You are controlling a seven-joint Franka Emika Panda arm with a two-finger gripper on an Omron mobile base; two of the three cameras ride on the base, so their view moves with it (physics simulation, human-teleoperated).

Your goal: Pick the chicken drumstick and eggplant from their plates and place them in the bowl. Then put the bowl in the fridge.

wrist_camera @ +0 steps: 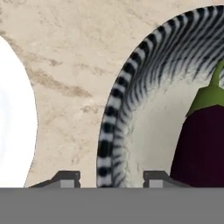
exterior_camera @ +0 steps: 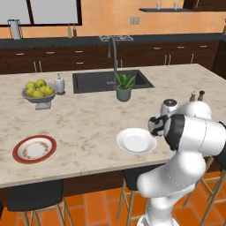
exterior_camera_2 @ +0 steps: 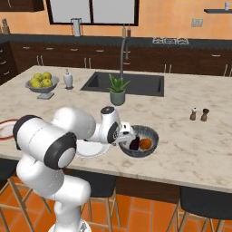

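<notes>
Gripper (exterior_camera_2: 128, 137) low at the near edge of the marble counter (exterior_camera: 88, 119), down at the left rim of the bowl (exterior_camera_2: 153, 146). In the hand view the two fingertips (wrist_camera: 65, 178) straddle the bowl's striped rim, one outside over bare marble, one inside the bowl; jaws partly closed around the rim, cannot tell if they actually pinch it. The eggplant (exterior_camera_2: 134, 144) lies inside the bowl, on the left side near the gripper, green cap visible in the hand view; the chicken drumstick (exterior_camera_2: 145, 143) sits just beside it on the right, also in the bowl. White plate (exterior_camera: 136, 141) bare, just left of the bowl along the near edge, partly behind the arm in the right base view. Red-rimmed plate (exterior_camera: 34, 148) bare too, near the counter's front left corner, well apart from the bowl. Pedestal bowl of lemons (exterior_camera: 38, 92) toward the far left of the counter, soap dispenser (exterior_camera: 59, 84) just beside it. Sink (exterior_camera: 110, 80) set in the far middle, faucet (exterior_camera: 114, 55) at its near edge, potted plant (exterior_camera: 124, 87) at the sink's near edge. Salt and pepper shakers (exterior_camera_2: 199, 113) toward the right side of the counter, apart from the bowl.
</notes>
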